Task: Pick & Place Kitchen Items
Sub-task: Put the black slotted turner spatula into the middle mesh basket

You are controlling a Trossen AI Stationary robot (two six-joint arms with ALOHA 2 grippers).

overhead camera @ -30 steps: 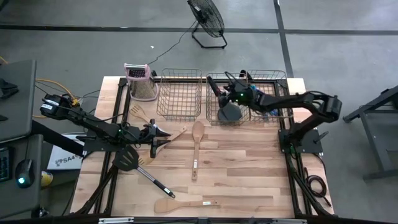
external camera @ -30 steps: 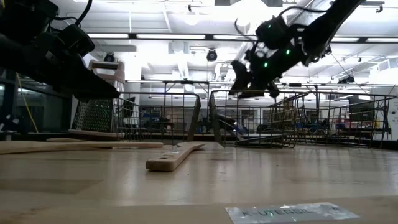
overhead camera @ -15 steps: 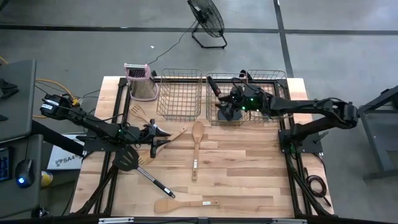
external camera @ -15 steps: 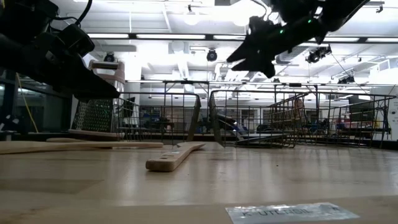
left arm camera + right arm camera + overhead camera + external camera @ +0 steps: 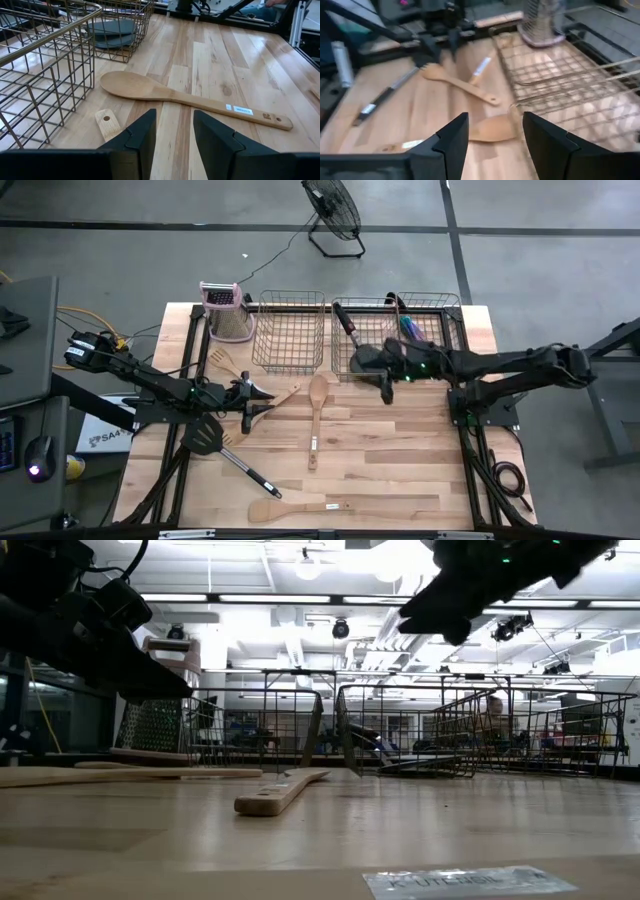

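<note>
The right gripper (image 5: 386, 385) hangs above the table just in front of the middle wire basket (image 5: 440, 305), its fingers (image 5: 451, 140) spread apart with nothing between them. Inside that basket lies a black spatula (image 5: 362, 352), its handle slanting toward the far rim, and in the right basket lies some slim blue-purple cutlery (image 5: 410, 327) near the far side.

The left gripper (image 5: 247, 402) sits low over the left part of the table, its fingers (image 5: 142, 137) parted and empty, with the end of a wooden handle (image 5: 107, 123) just ahead of them. A large wooden spoon (image 5: 316, 415) lies on the boards between the two arms, bowl toward the baskets. Beside the left gripper are a wooden slotted utensil (image 5: 222, 361) and a small wooden spatula (image 5: 285, 395). A black slotted spatula (image 5: 215, 438) lies nearer the front, its dark handle running toward the front edge, and a wooden spatula (image 5: 295, 508) lies along the front edge.

The left wire basket (image 5: 288, 332) stands beside the middle one, and a box grater (image 5: 226, 310) with a pink top stands at the far left of the table (image 5: 420, 460).
</note>
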